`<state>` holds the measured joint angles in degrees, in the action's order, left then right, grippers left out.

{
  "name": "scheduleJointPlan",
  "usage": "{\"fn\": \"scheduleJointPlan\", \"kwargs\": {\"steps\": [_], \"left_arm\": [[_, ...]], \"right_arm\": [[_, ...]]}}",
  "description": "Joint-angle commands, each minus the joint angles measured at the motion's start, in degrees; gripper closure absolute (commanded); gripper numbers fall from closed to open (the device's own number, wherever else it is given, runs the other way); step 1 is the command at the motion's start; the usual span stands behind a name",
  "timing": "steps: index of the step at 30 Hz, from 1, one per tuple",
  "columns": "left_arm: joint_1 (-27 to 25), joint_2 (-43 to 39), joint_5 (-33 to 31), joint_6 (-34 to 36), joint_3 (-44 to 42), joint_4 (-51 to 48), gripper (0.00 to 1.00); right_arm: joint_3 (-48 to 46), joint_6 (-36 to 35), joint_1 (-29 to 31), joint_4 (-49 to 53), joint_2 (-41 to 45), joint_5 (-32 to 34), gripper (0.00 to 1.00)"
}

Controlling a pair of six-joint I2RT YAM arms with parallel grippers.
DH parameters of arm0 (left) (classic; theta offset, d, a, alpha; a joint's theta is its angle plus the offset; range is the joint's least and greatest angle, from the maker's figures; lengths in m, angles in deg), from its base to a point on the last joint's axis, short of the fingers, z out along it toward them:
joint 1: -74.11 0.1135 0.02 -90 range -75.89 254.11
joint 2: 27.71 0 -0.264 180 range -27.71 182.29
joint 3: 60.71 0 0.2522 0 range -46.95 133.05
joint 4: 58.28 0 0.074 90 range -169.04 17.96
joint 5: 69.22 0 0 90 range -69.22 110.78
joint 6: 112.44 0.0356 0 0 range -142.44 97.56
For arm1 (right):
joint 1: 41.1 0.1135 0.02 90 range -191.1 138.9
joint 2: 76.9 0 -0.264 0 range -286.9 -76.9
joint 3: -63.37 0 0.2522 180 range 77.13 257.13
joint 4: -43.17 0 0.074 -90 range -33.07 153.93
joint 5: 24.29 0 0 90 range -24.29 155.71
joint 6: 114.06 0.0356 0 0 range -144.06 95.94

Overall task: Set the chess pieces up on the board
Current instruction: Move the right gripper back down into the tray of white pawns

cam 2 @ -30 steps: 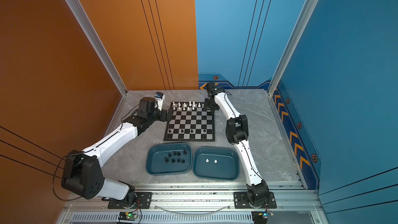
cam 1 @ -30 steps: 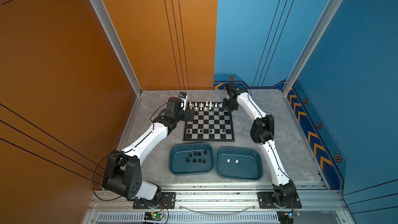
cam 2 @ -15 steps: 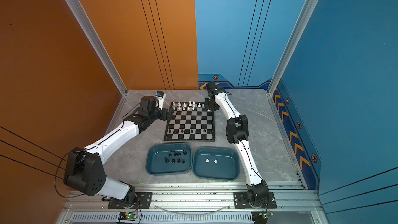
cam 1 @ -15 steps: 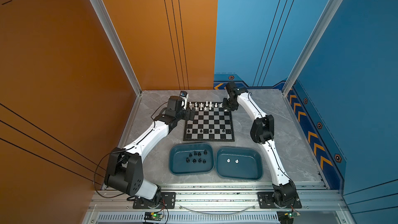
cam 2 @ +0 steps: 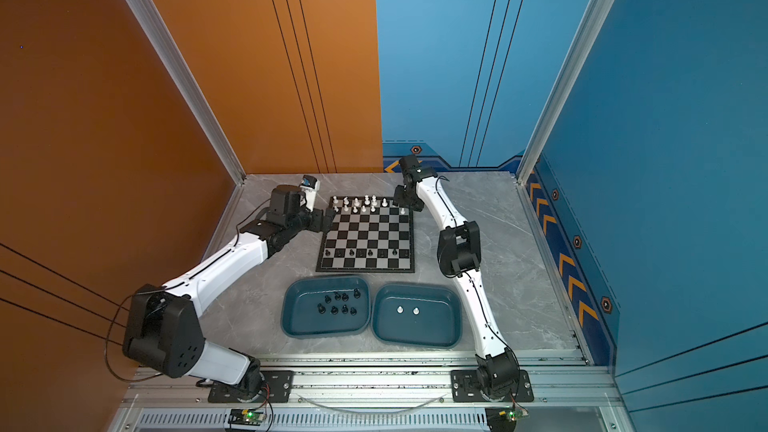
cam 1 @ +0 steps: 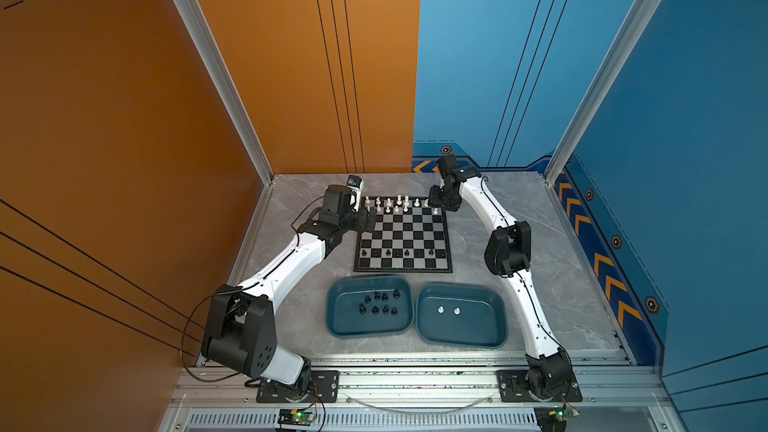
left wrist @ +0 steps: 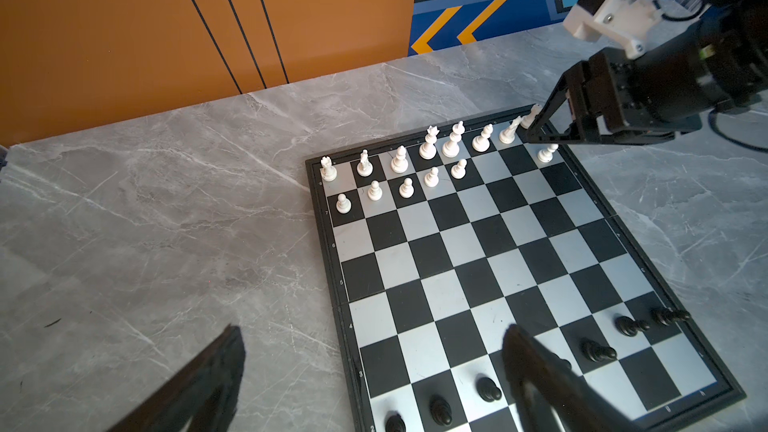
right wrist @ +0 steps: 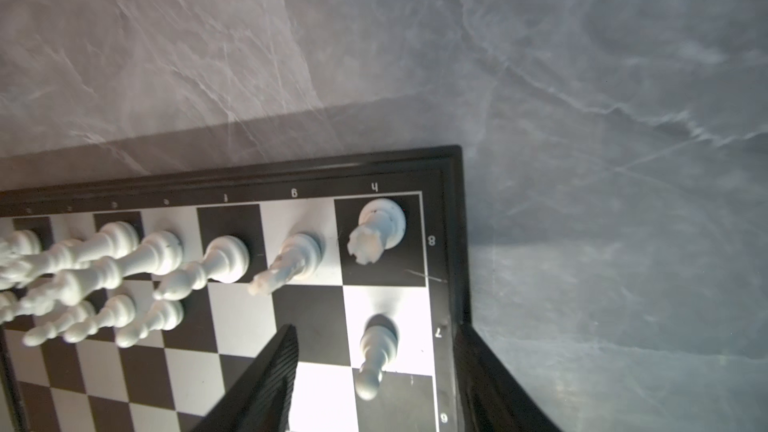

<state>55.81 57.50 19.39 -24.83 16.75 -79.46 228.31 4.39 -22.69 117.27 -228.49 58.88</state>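
**A tiny pawn can get knocked over**

The board (cam 1: 402, 234) lies on the table (cam 1: 540, 243), close to its far edge. White pieces (cam 1: 399, 203) stand in two rows along the board's far side. Black pieces (cam 1: 397, 252) stand in one row near its front side. More black pieces wait in the left tray (cam 1: 340, 328) by the table's front edge. Two spare white pieces (cam 1: 441, 309) wait in the right tray (cam 1: 492, 336).

The right hand (right wrist: 376, 328) is over the board's far right corner. Its fingers are apart and hold nothing. A white pawn (right wrist: 376, 353) stands upright between them, with a gap on each side. A white rook (right wrist: 378, 230) stands on the corner square just beside it.

Here is what can go wrong. If the right hand lifts away crooked, a finger (right wrist: 270, 380) can bump the white pawn. The pawn is small and light, so it can tip over and hit the white rook. The outer finger hangs right by the board's black rim. If it catches the rim, the whole board can slide and many pieces can wobble.

The left hand (left wrist: 374, 367) is wide open and empty. It sits by the board's left side, near the white rows. A fast swing across the board can sweep pieces off their squares.
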Motion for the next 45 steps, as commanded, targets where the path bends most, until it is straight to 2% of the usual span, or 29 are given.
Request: {"fn": "scheduleJointPlan", "kwargs": {"steps": [1,7,12,17,24,28,32,45], "left_arm": [[0.6,-1.3,0.8,1.1,1.3,0.7,0.02],[0.2,-3.8,2.6,0.6,-0.9,2.2,0.02],[-2.5,-8.7,3.0,1.3,-4.3,1.7,0.03],[-10.4,-17.0,-1.1,2.0,-12.0,-2.8,0.02],[-22.8,-32.7,-9.4,-4.7,-21.3,-12.7,0.02],[-26.7,-39.6,-12.3,-8.4,-24.5,-16.4,0.02],[-27.4,-42.0,-12.7,-8.9,-26.1,-17.4,0.02],[-27.2,-39.9,-11.3,-7.8,-27.3,-15.1,0.02]], "right_arm": [[-0.1,-0.1,-1.5,-1.3,8.4,1.0,0.36],[-10.8,-2.6,0.2,0.2,20.0,3.7,0.36],[-28.7,-4.5,4.8,0.6,32.3,8.9,0.45],[-53.6,-2.2,11.1,-3.4,49.9,11.9,0.52],[-80.2,7.6,19.1,-8.7,67.2,12.2,0.54],[-87.9,12.4,25.6,-9.3,69.7,12.5,0.55],[-91.2,15.5,29.5,-10.3,69.1,13.1,0.58],[-96.6,19.4,31.0,-12.6,66.9,11.4,0.61]]}}
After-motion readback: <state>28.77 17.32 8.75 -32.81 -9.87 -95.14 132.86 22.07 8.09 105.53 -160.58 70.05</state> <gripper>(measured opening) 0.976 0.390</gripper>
